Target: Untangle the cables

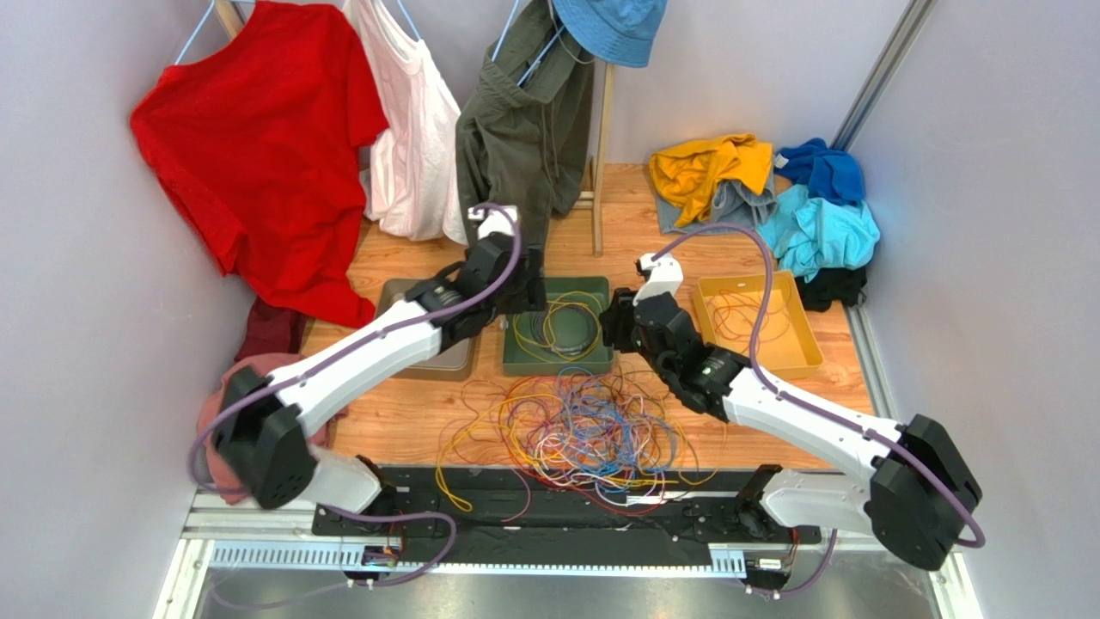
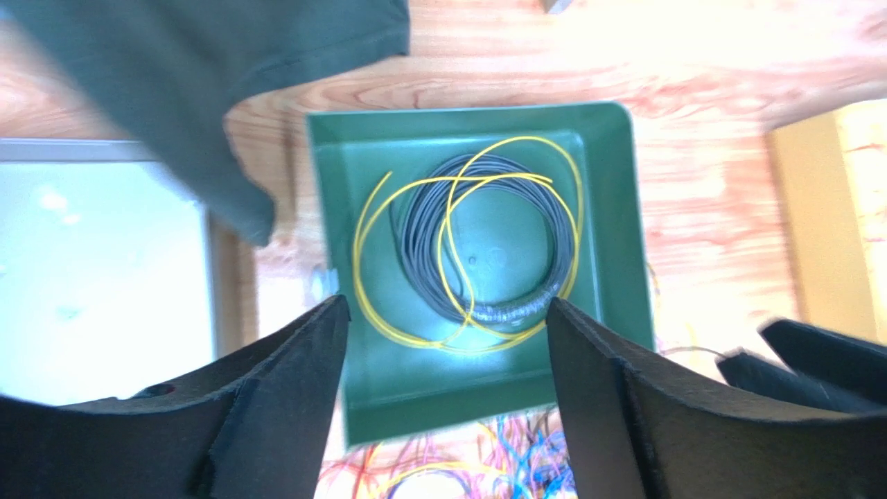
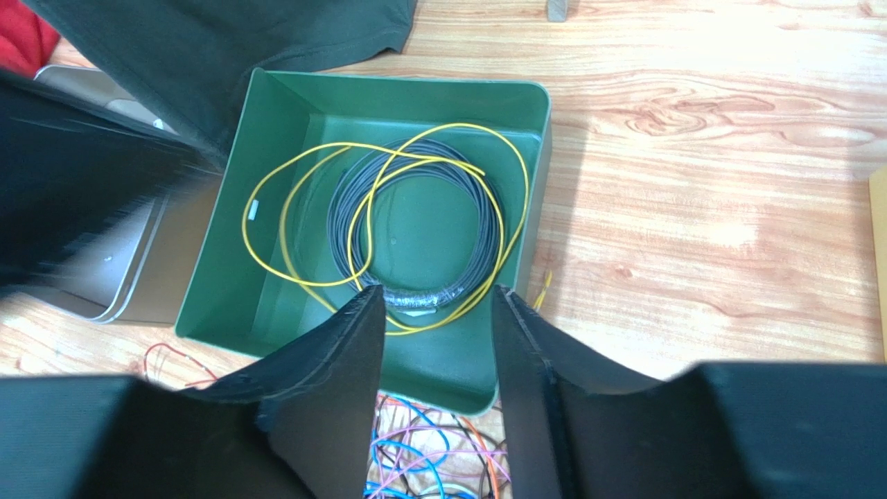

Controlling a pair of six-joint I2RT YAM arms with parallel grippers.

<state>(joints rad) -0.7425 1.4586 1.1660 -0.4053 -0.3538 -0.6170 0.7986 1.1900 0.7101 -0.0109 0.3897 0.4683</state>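
A tangle of thin cables (image 1: 581, 432) in yellow, orange, blue, purple and white lies on the wooden table in front of the arms. A green tray (image 1: 598, 361) behind it holds a coiled grey cable (image 3: 416, 224) and a loose yellow cable (image 3: 302, 198). My left gripper (image 1: 527, 294) hangs above the tray's left side, open and empty; its wrist view shows the tray (image 2: 604, 187) between the fingers. My right gripper (image 1: 617, 323) hangs above the tray's right edge, open and empty. The tangle also shows below the tray in the right wrist view (image 3: 437, 447).
A grey tray (image 1: 446, 361) stands left of the green one. A yellow tray (image 1: 801, 348) with thin wires stands to the right. Clothes hang at the back on a rack (image 1: 600, 142), a green garment (image 1: 523, 116) near the left gripper. Piled clothes (image 1: 775, 194) lie at back right.
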